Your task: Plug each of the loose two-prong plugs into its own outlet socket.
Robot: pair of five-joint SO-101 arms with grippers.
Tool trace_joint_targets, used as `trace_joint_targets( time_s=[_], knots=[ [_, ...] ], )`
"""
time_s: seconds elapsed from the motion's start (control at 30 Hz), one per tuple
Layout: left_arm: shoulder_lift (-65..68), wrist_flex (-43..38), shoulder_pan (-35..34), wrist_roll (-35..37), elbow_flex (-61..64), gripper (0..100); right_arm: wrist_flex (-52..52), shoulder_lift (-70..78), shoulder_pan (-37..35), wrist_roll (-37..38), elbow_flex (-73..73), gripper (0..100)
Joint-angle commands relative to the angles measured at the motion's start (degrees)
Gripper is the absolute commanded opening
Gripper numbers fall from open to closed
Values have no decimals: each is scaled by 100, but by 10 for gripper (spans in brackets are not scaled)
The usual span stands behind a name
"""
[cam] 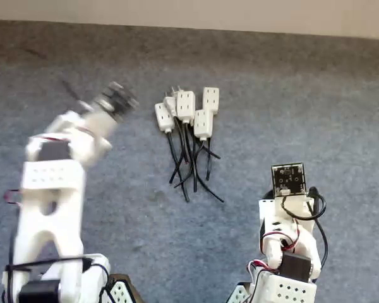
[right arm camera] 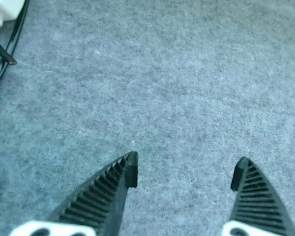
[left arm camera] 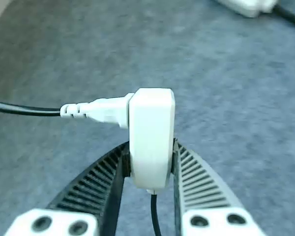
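Left wrist view: left hand (left arm camera: 151,150) clamped on a white outlet socket (left arm camera: 151,118) — right hand (right arm camera: 186,167) spread open over the carpet (right arm camera: 187,73).

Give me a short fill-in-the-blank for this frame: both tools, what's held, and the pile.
1. The left tool is ___ on a white socket with a plug in its side.
2. The right tool hangs ___ above the grey carpet.
3. The pile of plugs and sockets trails cords coloured ___.
Missing words: shut; open; black.
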Motion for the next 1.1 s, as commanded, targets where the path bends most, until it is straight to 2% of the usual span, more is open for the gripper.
trace_joint_targets(
  time_s=[0.0, 0.13, 0.27, 0.6, 0.83, 0.9, 1.0, 1.07],
  knots=[
    [875, 26, -945, 149, -1780, 4, 48, -22, -84, 62, 681, 300],
    [2431, 440, -1490, 914, -3512, 4, 48, -22, -84, 62, 681, 300],
    [4136, 1011, -1534, 1354, -5253, 4, 48, -22, -92, 62, 681, 300],
    [7864, 1934, -1429, 1407, -9490, 4, 48, -22, -92, 62, 681, 300],
    [9657, 2734, -1446, 1407, -11890, 9, 48, -22, -101, 62, 681, 300],
    [9991, 2980, -1446, 1415, -12435, 61, 48, -22, -101, 62, 681, 300],
    [10237, 3578, -1446, 1635, -13270, 206, 48, -22, -101, 62, 681, 300],
    [10220, 3859, -1411, 1521, -13279, 277, 48, -22, -101, 62, 681, 300]
  ],
)
